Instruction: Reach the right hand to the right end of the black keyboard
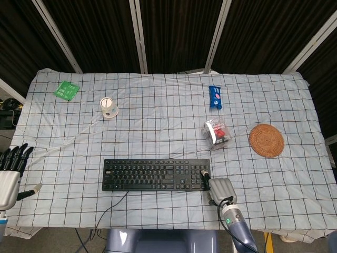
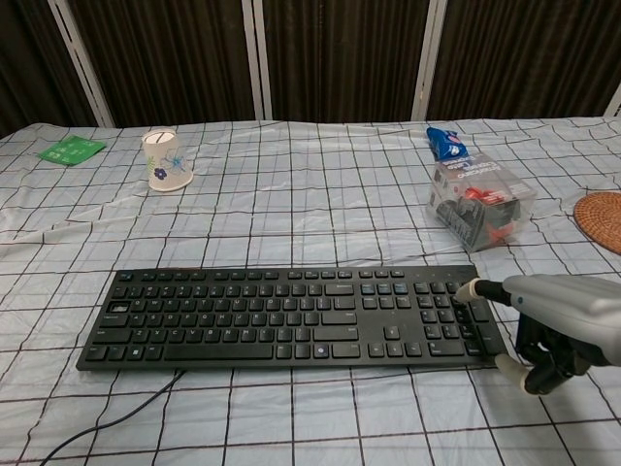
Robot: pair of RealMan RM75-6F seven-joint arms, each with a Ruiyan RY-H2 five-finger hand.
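The black keyboard (image 1: 155, 175) (image 2: 291, 316) lies lengthwise near the table's front edge. My right hand (image 1: 220, 190) (image 2: 555, 325) is at its right end, back upward. In the chest view its index fingertip (image 2: 469, 289) rests on the rightmost keys. The thumb points down beside the front right corner, and the keyboard lies flat. My left hand (image 1: 9, 176) hangs off the table's front left corner with straight, spread fingers and holds nothing.
A paper cup (image 1: 108, 108) (image 2: 165, 160) and a green packet (image 1: 66, 90) sit at the back left. A blue snack packet (image 1: 215, 97), a clear box (image 1: 217, 132) (image 2: 478, 205) and a woven coaster (image 1: 266, 140) lie right of centre. The keyboard's cable (image 2: 107, 422) trails off the front edge.
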